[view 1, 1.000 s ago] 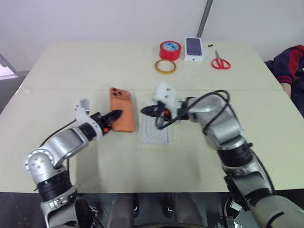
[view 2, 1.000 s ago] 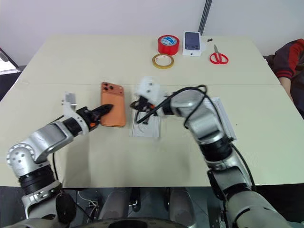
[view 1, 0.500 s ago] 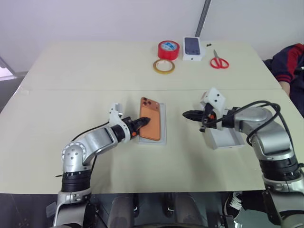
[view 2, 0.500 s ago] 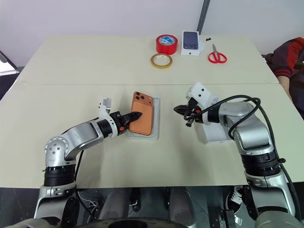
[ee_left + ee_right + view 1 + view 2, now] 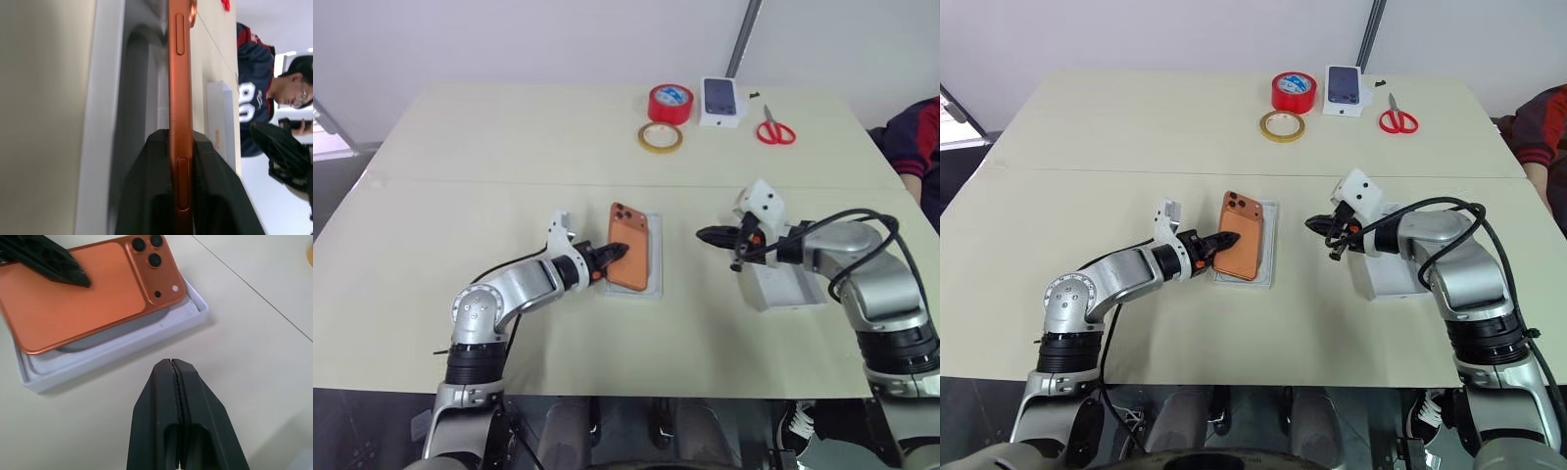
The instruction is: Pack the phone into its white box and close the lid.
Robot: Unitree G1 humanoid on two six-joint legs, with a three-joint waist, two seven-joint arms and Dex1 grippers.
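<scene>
The orange phone (image 5: 630,245) lies slanted over the white box (image 5: 656,266), camera cluster at the far end and its left edge raised off the liner. My left gripper (image 5: 612,257) is shut on that raised long edge; in the left wrist view its fingers (image 5: 156,176) press both faces of the phone (image 5: 180,73). My right gripper (image 5: 707,235) hovers shut and empty to the right of the box, and the right wrist view has it (image 5: 172,363) just short of the box wall (image 5: 122,360). The white lid (image 5: 785,289) lies under my right forearm.
At the far edge of the table are a red tape roll (image 5: 670,102), a yellow tape ring (image 5: 660,137), a small white carton with a phone picture (image 5: 722,101) and red scissors (image 5: 771,127). A person's sleeve (image 5: 922,147) shows at the right.
My left gripper carried the phone rightward from the table onto the white box. My right gripper swung right, away from the box, to above the lid. Little moved in the last half second.
</scene>
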